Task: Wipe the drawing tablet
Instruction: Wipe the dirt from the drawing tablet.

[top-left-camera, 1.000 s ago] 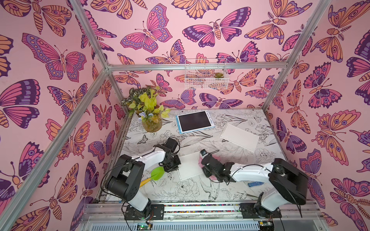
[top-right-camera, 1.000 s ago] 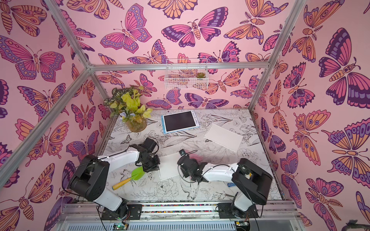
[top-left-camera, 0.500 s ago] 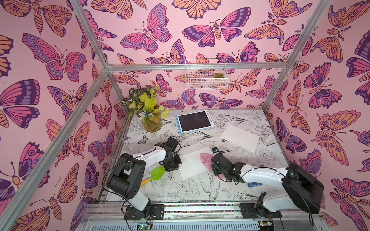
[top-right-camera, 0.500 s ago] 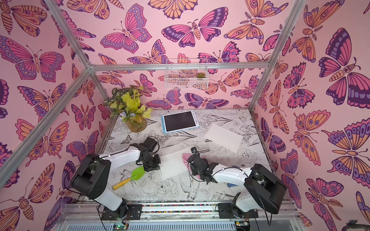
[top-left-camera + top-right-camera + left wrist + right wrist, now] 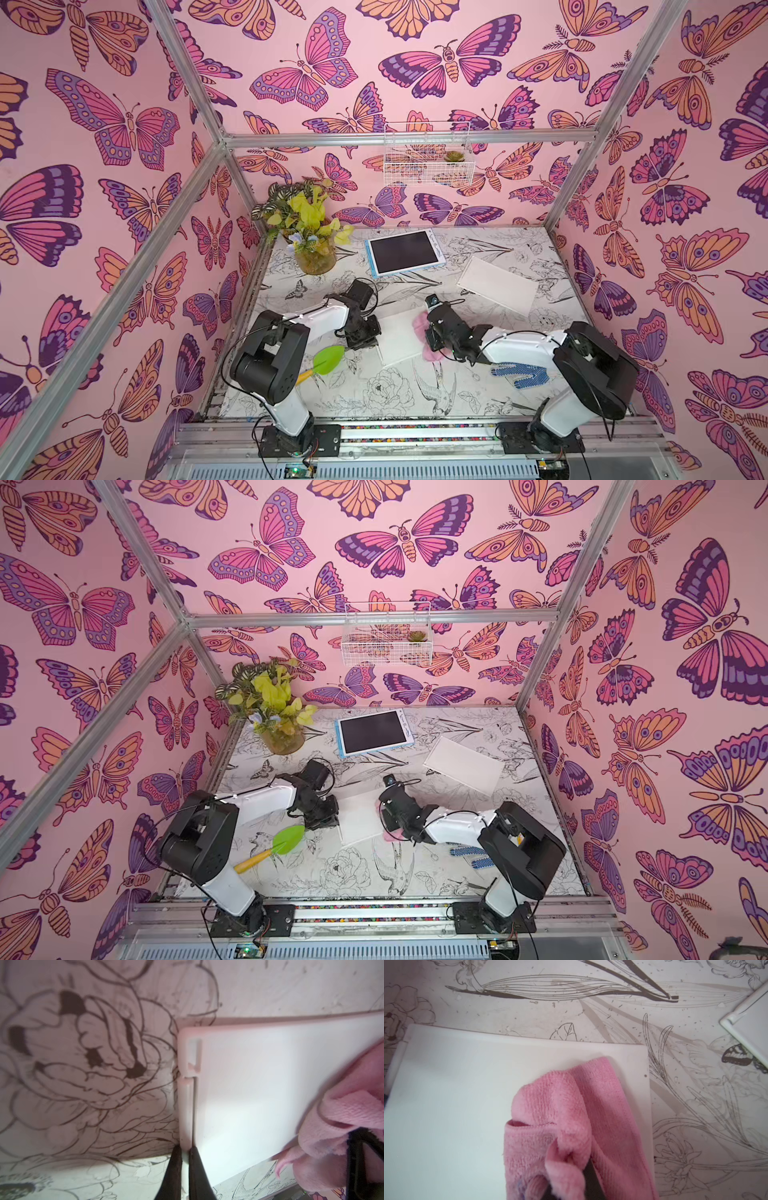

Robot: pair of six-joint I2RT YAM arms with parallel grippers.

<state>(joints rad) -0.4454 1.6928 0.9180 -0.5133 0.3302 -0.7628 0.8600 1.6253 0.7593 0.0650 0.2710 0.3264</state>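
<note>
The white drawing tablet (image 5: 397, 338) (image 5: 358, 818) lies flat mid-table. My left gripper (image 5: 375, 340) (image 5: 185, 1148) is shut on its left edge, both fingers pinching the thin rim strip. A pink cloth (image 5: 421, 325) (image 5: 391, 834) (image 5: 560, 1105) is bunched in my shut right gripper (image 5: 433, 337) (image 5: 571, 1160). The cloth rests on the tablet's right part and hangs over that edge. In the right wrist view the tablet (image 5: 456, 1105) looks plain white to the left of the cloth. The left wrist view shows the tablet (image 5: 259, 1095) and the cloth (image 5: 342, 1115) beyond it.
A blue-rimmed dark-screen tablet (image 5: 405, 252) lies at the back, a white board (image 5: 498, 284) to the right of it. A plant in a glass vase (image 5: 313, 249) stands back left. A green scoop (image 5: 326, 361) and a blue dotted glove (image 5: 523, 372) lie near the arms.
My right gripper dragged the cloth to the right, then came back left onto the tablet's right edge. The left gripper has just closed and moved a little.
</note>
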